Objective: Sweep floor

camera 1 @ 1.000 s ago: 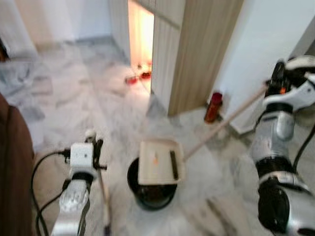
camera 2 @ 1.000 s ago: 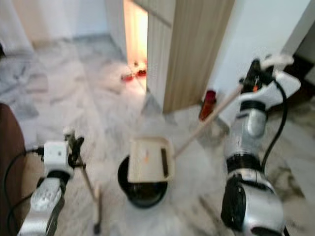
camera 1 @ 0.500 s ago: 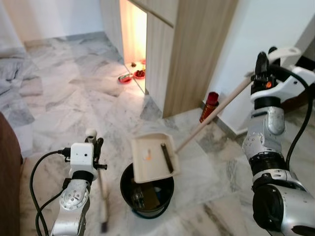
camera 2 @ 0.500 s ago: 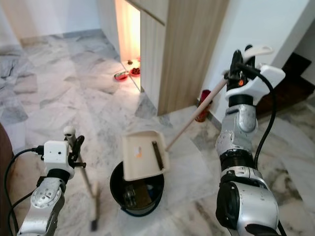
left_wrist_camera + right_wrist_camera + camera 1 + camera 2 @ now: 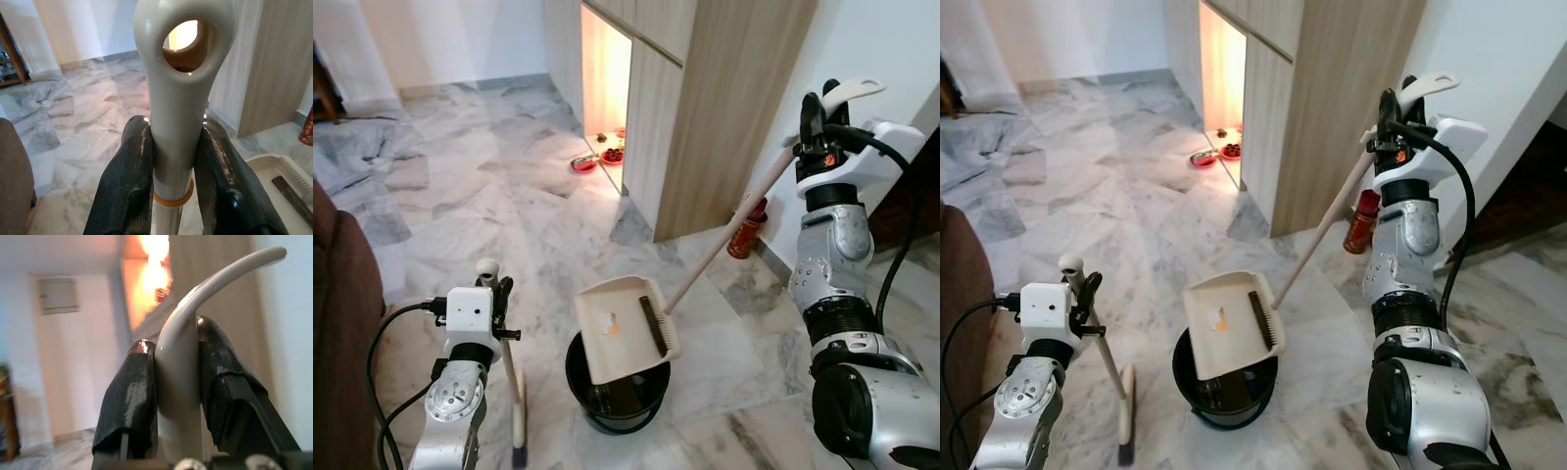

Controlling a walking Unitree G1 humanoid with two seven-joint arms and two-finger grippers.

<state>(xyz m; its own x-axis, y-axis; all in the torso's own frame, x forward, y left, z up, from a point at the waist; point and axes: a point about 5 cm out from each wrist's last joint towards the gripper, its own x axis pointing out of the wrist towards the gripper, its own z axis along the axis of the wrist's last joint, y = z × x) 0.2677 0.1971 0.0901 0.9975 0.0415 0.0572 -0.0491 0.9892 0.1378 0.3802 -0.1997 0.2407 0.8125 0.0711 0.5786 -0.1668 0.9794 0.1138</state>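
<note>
A cream dustpan [image 5: 625,329] on a long wooden handle [image 5: 724,238] hangs tilted over a black round bin [image 5: 618,399] on the marble floor. Small scraps and a dark comb strip lie on the pan. My right gripper [image 5: 815,110] is raised high and shut on the dustpan handle's curved cream top [image 5: 181,357]. My left gripper [image 5: 493,294] is shut on the cream broom handle [image 5: 178,122], just below its ring end. The broom [image 5: 514,392] stands upright, its head on the floor left of the bin.
A wooden cabinet [image 5: 724,108] stands ahead with a lit gap beside it and small red bowls [image 5: 597,160] on the floor there. A red bottle [image 5: 744,233] stands at the white wall. A dark brown sofa edge [image 5: 337,323] is on my left.
The camera has shifted and steadied. The dustpan has tipped steeper over the bin, and my right gripper has turned with the handle. The left gripper keeps the broom upright.
</note>
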